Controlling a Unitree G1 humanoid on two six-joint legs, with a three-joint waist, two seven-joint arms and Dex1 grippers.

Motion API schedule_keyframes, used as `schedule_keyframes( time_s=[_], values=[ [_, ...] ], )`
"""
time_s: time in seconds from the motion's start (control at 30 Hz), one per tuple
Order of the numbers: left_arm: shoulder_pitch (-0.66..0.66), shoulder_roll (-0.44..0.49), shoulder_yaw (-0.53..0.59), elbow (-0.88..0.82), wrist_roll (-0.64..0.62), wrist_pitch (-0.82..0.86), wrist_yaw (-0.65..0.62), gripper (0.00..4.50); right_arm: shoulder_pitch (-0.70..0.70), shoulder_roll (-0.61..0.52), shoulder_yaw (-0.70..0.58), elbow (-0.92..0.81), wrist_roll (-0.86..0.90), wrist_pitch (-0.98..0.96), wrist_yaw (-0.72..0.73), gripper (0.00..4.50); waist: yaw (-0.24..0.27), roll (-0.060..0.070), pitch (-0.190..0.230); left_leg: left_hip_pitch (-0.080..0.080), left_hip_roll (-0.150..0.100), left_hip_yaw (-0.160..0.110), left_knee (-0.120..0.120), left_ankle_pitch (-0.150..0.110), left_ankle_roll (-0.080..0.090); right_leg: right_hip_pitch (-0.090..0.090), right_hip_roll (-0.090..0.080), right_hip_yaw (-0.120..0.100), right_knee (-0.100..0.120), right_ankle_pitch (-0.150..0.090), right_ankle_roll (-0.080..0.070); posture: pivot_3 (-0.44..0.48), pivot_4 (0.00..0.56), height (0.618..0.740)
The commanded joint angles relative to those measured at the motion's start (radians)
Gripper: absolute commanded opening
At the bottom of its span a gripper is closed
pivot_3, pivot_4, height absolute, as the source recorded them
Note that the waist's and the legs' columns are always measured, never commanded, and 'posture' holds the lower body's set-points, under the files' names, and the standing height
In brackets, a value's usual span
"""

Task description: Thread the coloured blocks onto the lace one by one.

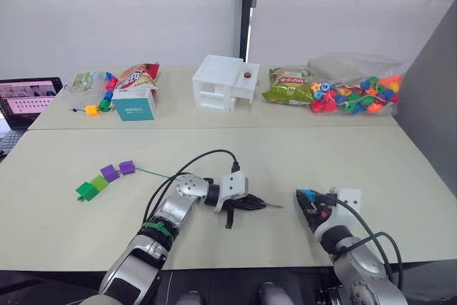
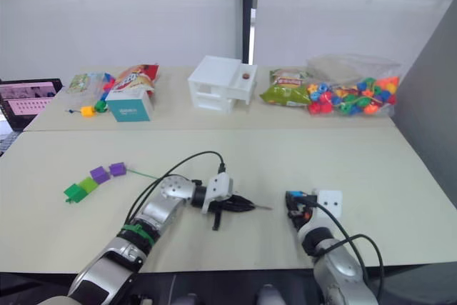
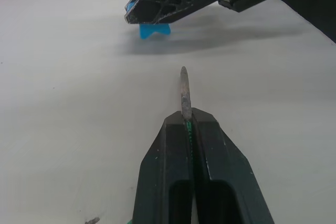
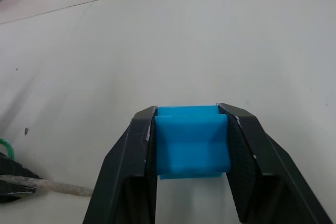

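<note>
While the left hand [image 1: 251, 203] is closed on the lace [image 1: 151, 172] just behind its brownish tip [image 3: 184, 91], the tip sticks out in front of the fingers and points toward the right hand [image 1: 308, 201]. The right hand is closed on the blue cube [image 4: 191, 141], which sits squeezed between its two black fingers, low over the counter [image 1: 343, 162]. Tip and cube are near each other but apart. From the left hand the thin green lace runs back over the counter to the robot's left, where four blocks lie in a row: two purple cubes [image 1: 118, 170], the light green wedge [image 1: 98, 182] and the dark green cube [image 1: 86, 191]. At the far side of the counter stand a white box [image 1: 224, 82], snack bags [image 1: 137, 75] and a clear bag of beads [image 1: 357, 91].
</note>
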Motion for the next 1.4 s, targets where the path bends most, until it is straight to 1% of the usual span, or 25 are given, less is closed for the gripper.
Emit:
schedule_keyframes(
  time_s=[0.03,0.1,0.17,0.2,0.23,0.27,0.37,0.4,0.47,0.53,0.63,0.67,0.77,0.83,0.87,0.9,0.93,0.97,1.0,1.03,1.07,1.17,1.23,1.3,1.4],
  values=[
    [-0.013,-0.005,-0.002,0.009,0.011,-0.022,-0.001,0.0,0.026,-0.005,0.027,-0.043,-0.036,-0.018,-0.027,1.19,0.0,0.0,0.0,0.0,0.0,0.0,0.0,0.0,0.0,0.0,0.0,0.0,0.0,0.0,0.0,0.0,0.15,0.74],
    [-0.014,-0.005,-0.005,0.012,0.013,-0.018,-0.004,0.0,0.027,0.002,0.036,-0.042,-0.031,-0.018,-0.031,1.19,-0.001,0.0,0.0,0.0,0.0,0.0,0.0,0.0,0.0,0.0,0.0,0.0,0.0,0.0,0.0,0.0,0.15,0.74],
    [-0.014,-0.006,-0.006,0.012,0.013,-0.018,-0.006,0.0,0.016,-0.003,0.05,-0.043,-0.022,-0.005,-0.023,2.27,-0.001,0.0,0.0,0.0,0.0,0.0,0.0,0.0,0.0,0.0,0.0,0.0,0.0,0.0,0.0,0.0,0.15,0.74],
    [-0.011,-0.007,-0.007,0.007,0.013,-0.018,-0.006,0.0,0.002,-0.004,0.046,-0.046,-0.008,0.01,-0.022,2.57,-0.001,0.0,0.0,0.0,0.0,0.0,0.0,0.0,0.0,0.0,0.0,0.0,0.0,0.0,0.0,0.0,0.15,0.74],
    [-0.006,-0.008,-0.008,-0.001,0.013,-0.016,-0.005,0.0,-0.013,-0.01,0.039,-0.054,0.002,0.025,-0.022,2.98,-0.002,0.0,0.0,0.0,0.0,0.0,0.0,0.0,0.0,0.0,0.0,0.0,0.0,0.0,0.0,0.0,0.15,0.74],
    [-0.002,-0.008,-0.009,-0.006,0.012,-0.014,-0.005,0.0,-0.023,-0.013,0.032,-0.06,0.008,0.036,-0.024,3.25,-0.001,0.0,0.0,0.0,0.0,0.0,0.0,0.0,0.0,0.0,0.0,0.0,0.0,0.0,0.0,0.0,0.15,0.74],
    [0.004,-0.009,-0.009,-0.014,0.01,-0.01,-0.002,0.0,-0.048,-0.032,0.007,-0.091,0.046,0.076,-0.014,4.32,0.001,0.0,0.0,0.0,0.0,0.0,0.0,0.0,0.0,0.0,0.0,0.0,0.0,0.0,0.0,0.0,0.15,0.74],
    [0.006,-0.009,-0.008,-0.016,0.01,-0.009,0.0,0.0,-0.059,-0.039,-0.008,-0.101,0.063,0.091,-0.015,4.43,0.001,0.0,0.0,0.0,0.0,0.0,0.0,0.0,0.0,0.0,0.0,0.0,0.0,0.0,0.0,0.0,0.15,0.74],
    [0.013,-0.007,-0.008,-0.022,0.01,-0.007,0.004,0.0,-0.154,-0.033,-0.114,-0.135,0.223,0.161,-0.042,4.43,-0.001,0.0,0.0,0.0,0.0,0.0,0.0,0.0,0.0,0.0,0.0,0.0,0.0,0.0,0.0,0.0,0.15,0.74],
    [0.017,-0.006,-0.007,-0.027,0.01,-0.005,0.008,0.0,-0.259,-0.079,-0.197,-0.141,0.359,0.234,-0.039,4.43,-0.001,0.0,0.0,0.0,0.0,0.0,0.0,0.0,0.0,0.0,0.0,0.0,0.0,0.0,0.0,0.0,0.15,0.74],
    [0.017,-0.007,-0.005,-0.029,0.011,-0.002,0.015,0.0,-0.356,-0.239,-0.252,-0.104,0.448,0.333,0.026,4.43,0.003,0.0,0.0,0.0,0.0,-0.001,0.0,0.0,0.0,0.001,0.0,0.0,0.0,0.0,0.0,0.0,0.15,0.74],
    [0.019,-0.007,-0.005,-0.032,0.011,-0.001,0.017,0.0,-0.37,-0.334,-0.245,-0.094,0.474,0.373,0.096,4.43,0.005,0.0,0.0,0.0,0.0,-0.001,0.0,0.0,0.0,0.001,0.0,-0.001,0.0,0.0,0.0,0.0,0.15,0.74],
    [0.02,-0.007,-0.004,-0.037,0.012,0.002,0.022,0.0,-0.374,-0.609,-0.176,-0.073,0.459,0.398,0.318,4.43,0.006,0.0,0.0,-0.001,0.0,-0.001,-0.001,-0.001,0.002,0.001,0.0,-0.001,-0.002,0.0,0.0,0.0,0.15,0.74],
    [0.021,-0.007,-0.003,-0.043,0.012,0.005,0.023,0.0,-0.358,-0.756,-0.128,-0.058,0.42,0.363,0.45,4.43,0.007,0.0,0.0,-0.001,0.0,-0.001,-0.001,-0.001,0.002,0.001,0.0,-0.001,-0.003,0.0,0.0,0.0,0.15,0.74],
    [0.021,-0.006,-0.003,-0.045,0.011,0.006,0.026,0.0,-0.347,-0.863,-0.083,-0.043,0.375,0.323,0.555,4.43,0.008,0.0,0.0,-0.001,0.0,0.0,0.0,-0.001,0.002,0.001,0.0,-0.001,-0.003,0.0,0.0,0.0,0.15,0.74],
    [0.02,-0.006,-0.002,-0.045,0.011,0.006,0.027,0.0,-0.342,-0.932,-0.052,-0.03,0.344,0.292,0.623,4.43,0.008,0.0,0.0,-0.001,0.0,0.0,0.0,-0.001,0.002,0.002,0.0,-0.001,-0.003,0.0,0.0,0.0,0.15,0.74],
    [0.018,-0.005,-0.001,-0.043,0.012,0.006,0.029,0.0,-0.336,-1.023,0.004,-0.015,0.284,0.233,0.714,4.43,0.009,0.0,0.0,-0.001,0.0,0.0,0.001,-0.001,0.003,0.002,0.0,-0.001,-0.003,0.0,0.0,0.0,0.15,0.74],
    [0.016,-0.004,0.0,-0.041,0.012,0.006,0.032,0.0,-0.343,-1.097,0.075,0.01,0.199,0.154,0.782,4.43,0.008,0.0,0.0,-0.001,0.0,0.0,0.002,-0.001,0.003,0.002,0.0,-0.001,-0.003,0.0,0.001,0.0,0.15,0.74],
    [0.015,-0.003,0.001,-0.042,0.013,0.005,0.036,0.0,-0.372,-1.148,0.155,0.037,0.121,0.089,0.843,4.43,0.008,0.0,0.0,-0.001,0.0,0.001,0.001,-0.001,0.003,0.002,0.0,-0.001,-0.003,0.0,0.001,0.0,0.15,0.74],
    [0.016,-0.002,0.002,-0.043,0.013,0.006,0.039,0.0,-0.41,-1.174,0.223,0.063,0.063,0.04,0.896,4.43,0.006,0.0,0.0,-0.001,0.0,0.001,0.002,-0.001,0.002,0.002,0.0,-0.001,-0.004,0.0,0.001,0.0,0.15,0.74],
    [0.016,-0.001,0.002,-0.045,0.013,0.006,0.04,0.0,-0.446,-1.174,0.268,0.089,0.028,0.005,0.927,4.43,0.003,0.0,0.0,0.0,0.001,0.001,0.001,-0.001,0.002,0.003,0.0,-0.001,-0.004,-0.001,0.001,0.0,0.15,0.74],
    [0.017,0.001,0.002,-0.051,0.012,0.009,0.044,0.0,-0.538,-1.142,0.357,0.169,-0.072,-0.099,0.992,4.43,0.0,-0.001,0.001,0.0,0.001,0.002,0.001,-0.001,0.002,0.002,0.001,-0.001,-0.005,-0.001,0.001,0.0,0.15,0.74],
    [0.02,0.001,0.003,-0.06,0.012,0.012,0.052,0.0,-0.605,-1.109,0.426,0.258,-0.164,-0.179,1.032,4.43,0.0,-0.001,0.001,-0.001,0.001,0.002,0.002,-0.001,0.002,0.001,0.0,-0.001,-0.004,-0.001,0.001,0.0,0.15,0.74],
    [0.025,0.002,0.004,-0.073,0.013,0.017,0.062,0.0,-0.662,-1.063,0.476,0.336,-0.228,-0.23,1.06,4.43,0.0,-0.001,0.001,-0.002,0.001,0.002,0.003,-0.001,0.002,0.001,0.0,-0.001,-0.004,-0.001,0.001,0.0,0.15,0.74],
    [0.033,0.003,0.004,-0.09,0.011,0.025,0.071,0.0,-0.699,-1.024,0.509,0.392,-0.286,-0.278,1.096,4.43,0.006,-0.001,0.001,-0.003,0.001,0.001,0.002,-0.001,0.001,-0.001,0.0,-0.001,-0.002,0.0,0.001,0.0,0.15,0.74]
  ],
)
